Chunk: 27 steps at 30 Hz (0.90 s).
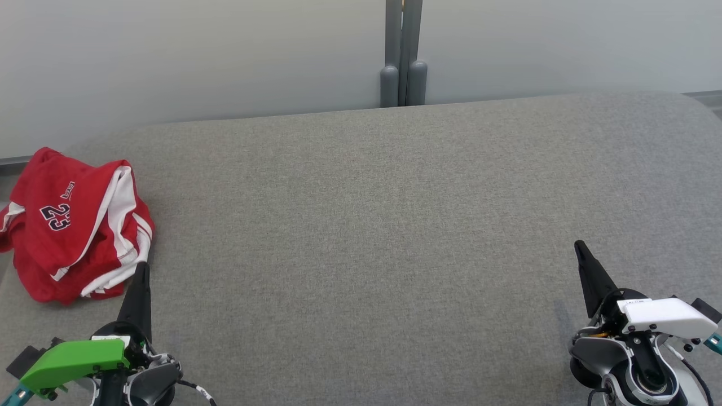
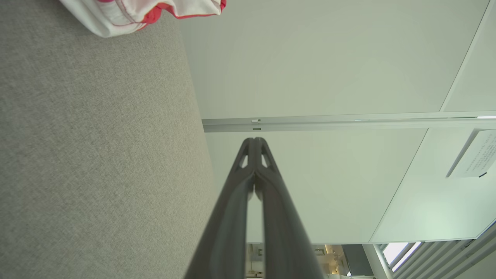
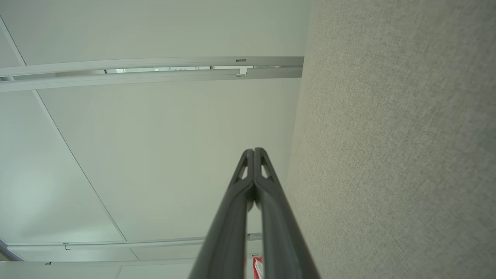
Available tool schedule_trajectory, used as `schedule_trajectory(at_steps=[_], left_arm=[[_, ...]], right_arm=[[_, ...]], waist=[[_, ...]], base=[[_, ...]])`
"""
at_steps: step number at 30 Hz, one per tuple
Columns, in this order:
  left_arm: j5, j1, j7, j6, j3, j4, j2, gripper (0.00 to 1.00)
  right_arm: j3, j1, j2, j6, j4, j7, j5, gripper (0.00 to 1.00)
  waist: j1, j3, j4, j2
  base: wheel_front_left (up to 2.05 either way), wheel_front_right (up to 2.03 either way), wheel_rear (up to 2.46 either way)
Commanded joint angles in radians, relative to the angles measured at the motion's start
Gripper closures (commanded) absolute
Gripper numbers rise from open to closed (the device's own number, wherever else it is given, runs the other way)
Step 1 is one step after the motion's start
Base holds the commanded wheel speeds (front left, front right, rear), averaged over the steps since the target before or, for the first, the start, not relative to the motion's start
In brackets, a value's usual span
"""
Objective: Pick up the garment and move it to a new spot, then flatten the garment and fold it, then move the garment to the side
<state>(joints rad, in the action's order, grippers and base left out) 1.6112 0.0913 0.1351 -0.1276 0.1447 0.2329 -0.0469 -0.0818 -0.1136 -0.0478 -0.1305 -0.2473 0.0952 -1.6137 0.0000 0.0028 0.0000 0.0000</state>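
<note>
Garment (image 1: 73,225) sits bunched at the counter's (image 1: 366,225) left end, toward its far edge: red shorts with white side stripes and a number showing, one fold spilling over the counter's left side. I judge it lies crumpled there as the start of the job. Nothing is lifted yet, and the wide bare middle of the counter is the obvious new spot.

My left fingers (image 1: 138,299) rest over the counter's near left corner, pointing away from me. The tips come just beside the garment's white hem. In the left wrist view the hem (image 2: 128,15) lies off to one side, clear of the tips, so I read no contact. The two fingers are pressed together and pinch nothing.

My right fingers (image 1: 592,276) hover over the counter's near right corner, well apart from the garment, also pressed together and empty. In their wrist view they point along the counter toward the wall (image 3: 155,135).

Before any grasp I would need to spread the left pair.
</note>
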Motion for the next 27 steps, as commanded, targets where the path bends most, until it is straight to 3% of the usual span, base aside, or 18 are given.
schedule_trajectory(at_steps=[1, 27], left_arm=[[0.001, 0.007, 0.001, -0.006, 0.002, -0.002, -0.006, 1.0], [0.001, 0.007, 0.001, -0.006, 0.002, -0.002, -0.006, 1.0]], right_arm=[[-0.001, 0.007, -0.005, 0.0, 0.004, 0.001, -0.005, 1.0], [-0.001, 0.007, -0.005, 0.0, 0.004, 0.001, -0.005, 1.0]], waist=[[0.0, 0.0, 0.0, 0.0], [0.0, 0.0, 0.0, 0.0]], base=[[0.0, 0.0, 0.0], [0.0, 0.0, 0.0]])
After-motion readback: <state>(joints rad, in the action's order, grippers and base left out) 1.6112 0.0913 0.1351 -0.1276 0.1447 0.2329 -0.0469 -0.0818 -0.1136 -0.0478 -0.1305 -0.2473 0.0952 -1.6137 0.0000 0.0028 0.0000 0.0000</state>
